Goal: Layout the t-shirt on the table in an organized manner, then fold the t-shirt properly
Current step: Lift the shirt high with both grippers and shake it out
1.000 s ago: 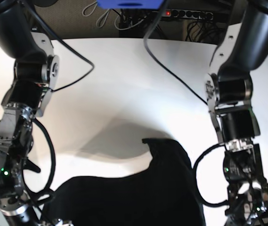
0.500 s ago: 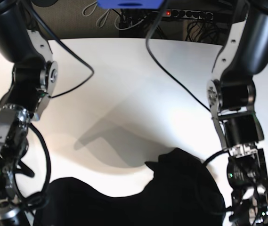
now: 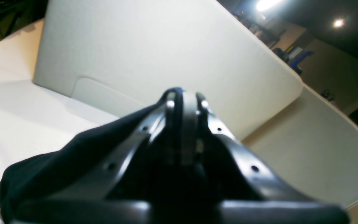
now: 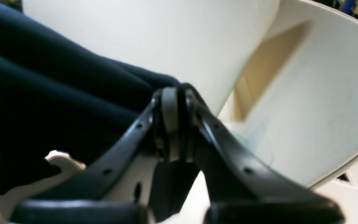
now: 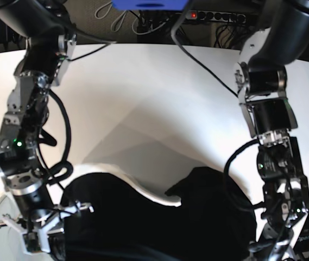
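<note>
A black t-shirt (image 5: 159, 217) hangs bunched and creased at the near edge of the white table (image 5: 143, 98), held up between two robot arms, its cloth sagging in dark folds with a pale curve of tabletop showing behind its upper hem. The left gripper (image 3: 183, 102) has its jaws closed on a pinch of the fabric; the right gripper (image 4: 174, 99) clamps another fold. No print, label or legible writing shows on the shirt.
</note>
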You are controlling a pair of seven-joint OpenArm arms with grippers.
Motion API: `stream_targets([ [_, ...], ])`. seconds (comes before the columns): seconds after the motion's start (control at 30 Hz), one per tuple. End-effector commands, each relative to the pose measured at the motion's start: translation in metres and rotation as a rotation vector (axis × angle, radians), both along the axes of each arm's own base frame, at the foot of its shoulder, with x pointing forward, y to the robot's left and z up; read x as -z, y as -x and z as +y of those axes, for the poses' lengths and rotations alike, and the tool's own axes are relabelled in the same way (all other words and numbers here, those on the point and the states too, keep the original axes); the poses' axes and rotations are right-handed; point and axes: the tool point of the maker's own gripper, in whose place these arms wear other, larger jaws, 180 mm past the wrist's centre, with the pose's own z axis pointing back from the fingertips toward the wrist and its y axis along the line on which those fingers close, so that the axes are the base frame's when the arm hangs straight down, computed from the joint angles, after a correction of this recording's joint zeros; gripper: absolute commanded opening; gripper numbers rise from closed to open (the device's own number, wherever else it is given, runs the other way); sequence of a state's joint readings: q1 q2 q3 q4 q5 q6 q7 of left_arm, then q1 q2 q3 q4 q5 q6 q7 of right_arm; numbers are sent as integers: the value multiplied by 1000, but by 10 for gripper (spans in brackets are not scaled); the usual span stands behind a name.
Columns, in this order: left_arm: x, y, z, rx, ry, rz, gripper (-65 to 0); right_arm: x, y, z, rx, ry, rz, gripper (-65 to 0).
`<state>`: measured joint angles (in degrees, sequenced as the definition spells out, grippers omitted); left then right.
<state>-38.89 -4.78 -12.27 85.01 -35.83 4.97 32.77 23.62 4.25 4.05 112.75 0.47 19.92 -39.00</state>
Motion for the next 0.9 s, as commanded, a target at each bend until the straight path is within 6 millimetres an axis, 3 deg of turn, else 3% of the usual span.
stream_targets([
  [0.0,-29,0,10,-38,-3,-81,-648,-19,-2,-1,6,-17,-70,-650],
  [0.07,-13,-11,11,-36,10,-34,-648,-12,-11,-2,7,-31,-49,-650],
  [0.13,-14,-22,11,-42,17,-24,-648,-8,-23,-4,8,-41,-30,-650],
  [0.23,-3,-41,18,-75,45,2,-648,-2,-43,-23,48,-76,10,-650],
  [0.4,25,-84,32,-154,100,86,-648,17,-96,-56,105,-181,130,-650],
  [0.5,45,-99,30,-178,87,137,-646,28,-115,-72,126,-215,193,-650],
  [0.7,63,-116,23,-231,-54,162,-644,49,-141,-73,108,-258,238,-650],
  [0.77,67,-118,24,-238,-85,170,-614,55,-144,-78,115,-260,257,-632],
  [0.87,65,-118,30,-246,-96,172,-496,61,-142,-84,125,-254,268,-535],
])
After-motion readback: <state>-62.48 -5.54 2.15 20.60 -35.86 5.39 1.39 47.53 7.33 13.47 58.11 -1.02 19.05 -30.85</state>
